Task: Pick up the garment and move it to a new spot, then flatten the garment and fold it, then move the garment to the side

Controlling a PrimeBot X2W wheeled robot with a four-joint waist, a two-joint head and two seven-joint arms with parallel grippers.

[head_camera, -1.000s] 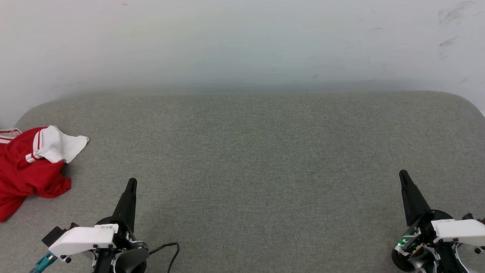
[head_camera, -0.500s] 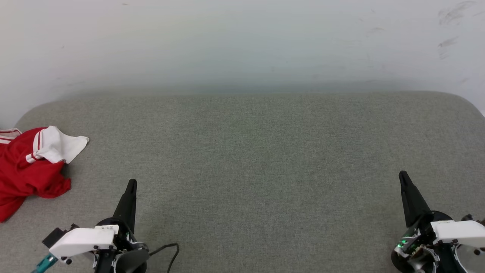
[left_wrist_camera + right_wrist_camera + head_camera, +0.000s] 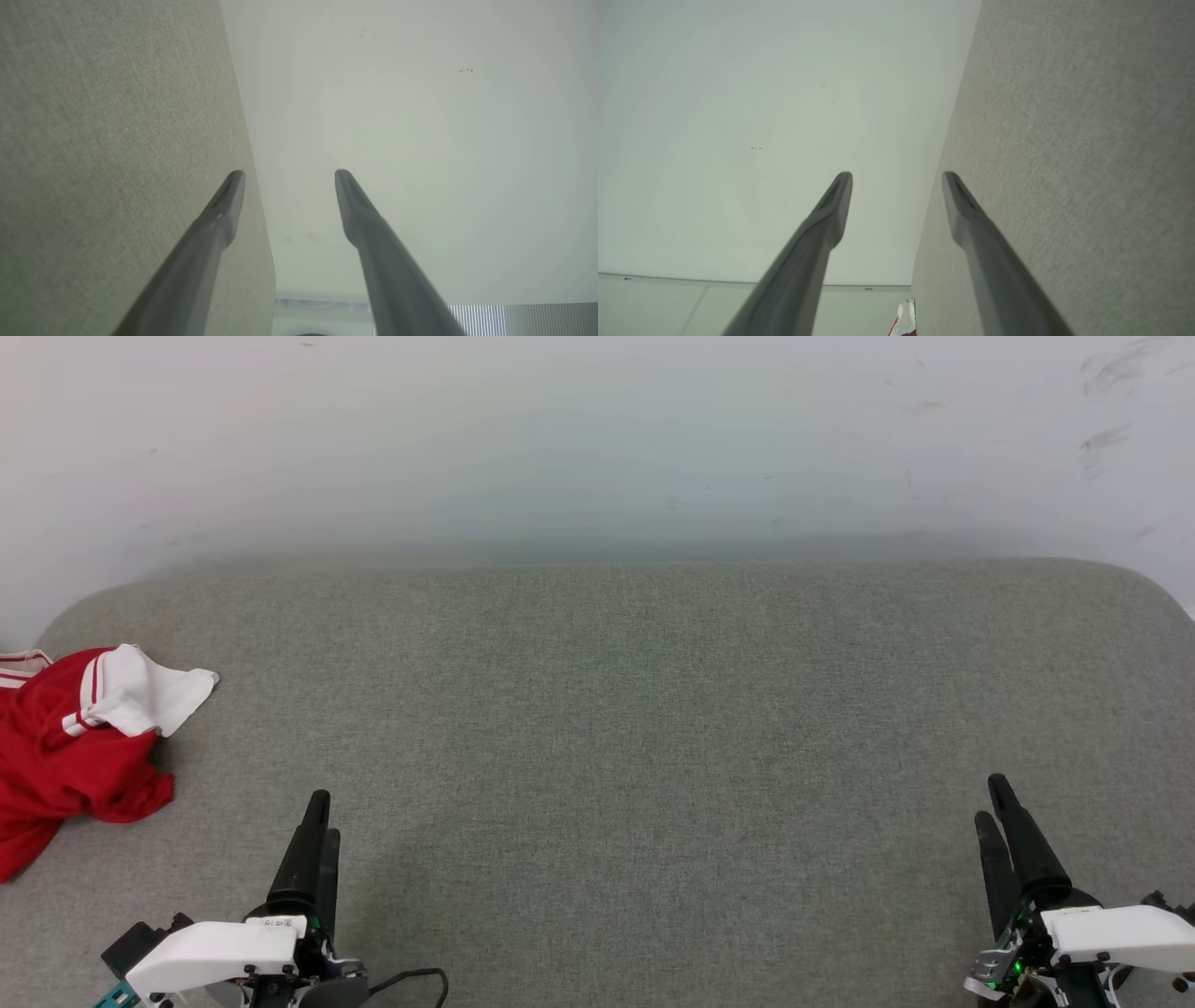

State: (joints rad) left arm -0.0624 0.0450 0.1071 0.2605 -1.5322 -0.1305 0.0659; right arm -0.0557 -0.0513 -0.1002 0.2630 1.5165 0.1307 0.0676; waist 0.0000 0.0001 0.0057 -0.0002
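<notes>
The garment (image 3: pixel 65 761) lies crumpled at the far left edge of the grey fabric surface (image 3: pixel 616 728), red with a white sleeve (image 3: pixel 149 695) spread toward the middle. A small red-and-white bit of the garment (image 3: pixel 903 323) shows at the bottom of the right wrist view. My left gripper (image 3: pixel 324 817) is at the lower left, to the right of the garment and apart from it. Its jaws stand open with nothing between them (image 3: pixel 289 173). My right gripper (image 3: pixel 990 801) is at the lower right, far from the garment, open and holding nothing (image 3: pixel 897 175).
A pale wall (image 3: pixel 597 448) rises behind the grey surface. The surface's back corners are rounded. A black cable (image 3: pixel 420 980) loops beside my left wrist. Plain grey fabric stretches between the two grippers.
Both grippers have gone from shut to open and have drawn back a little toward the near edge. The garment lies as before.
</notes>
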